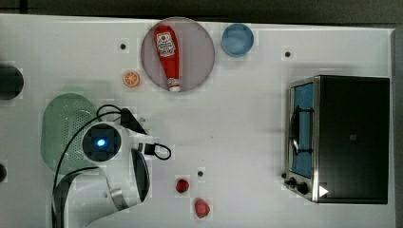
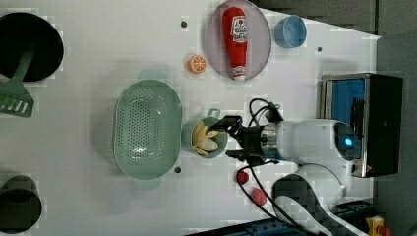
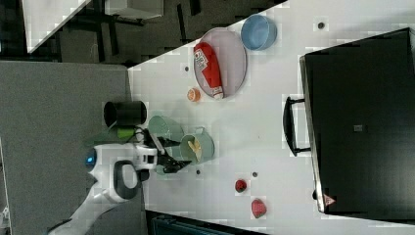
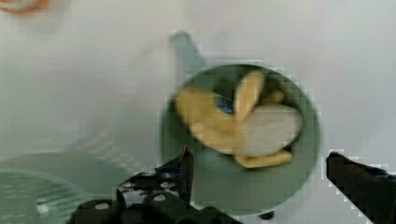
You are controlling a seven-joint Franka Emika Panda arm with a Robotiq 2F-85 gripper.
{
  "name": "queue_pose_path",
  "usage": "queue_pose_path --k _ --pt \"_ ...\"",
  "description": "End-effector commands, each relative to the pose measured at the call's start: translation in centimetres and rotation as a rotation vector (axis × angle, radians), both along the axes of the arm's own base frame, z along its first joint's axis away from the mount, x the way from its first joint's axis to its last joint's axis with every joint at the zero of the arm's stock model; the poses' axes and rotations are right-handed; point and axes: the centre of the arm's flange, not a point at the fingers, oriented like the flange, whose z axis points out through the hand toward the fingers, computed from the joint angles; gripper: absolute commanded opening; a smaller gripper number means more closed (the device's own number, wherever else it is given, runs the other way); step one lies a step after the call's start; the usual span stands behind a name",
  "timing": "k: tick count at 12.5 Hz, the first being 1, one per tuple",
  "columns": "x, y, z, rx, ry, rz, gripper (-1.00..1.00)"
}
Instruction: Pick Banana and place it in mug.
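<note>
Banana (image 4: 233, 121) lies inside the mug (image 4: 308, 154) (beside the basket (image 2: 147, 129)), my gripper (image 4: 257, 172) spread empty above it; placing looks done

No wording can be made out anywhere. The red ketchup bottle (image 2: 236, 41) lying on the round plate (image 2: 261, 29) carries a white label with red marks, too small to read. The toaster oven (image 1: 349, 137) bears a white triangular sign near its knobs, its content unreadable. The banana (image 4: 219, 116) has a small blue sticker, illegible.
</note>
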Motion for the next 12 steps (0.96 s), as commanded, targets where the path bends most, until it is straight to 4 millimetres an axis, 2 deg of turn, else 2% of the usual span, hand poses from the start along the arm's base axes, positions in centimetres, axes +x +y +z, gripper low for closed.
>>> queue_pose_path --k 1,4,7,10,11,12 --pt "3.9 -2.8 10.1 0.010 -0.146 -0.044 1.00" --pt "5.2 -8.8 19.1 -0.014 -0.135 -0.084 1.00" --pt "6.1 -16.0 27.4 -0.020 -0.090 -0.104 1.00" --pt "5.9 -23.0 34.2 -0.069 -0.074 -0.102 1.00" --pt "5.9 -23.9 35.6 -0.081 -0.085 -0.107 1.00" --pt "5.7 -24.5 36.2 -0.110 -0.072 -0.107 1.00"
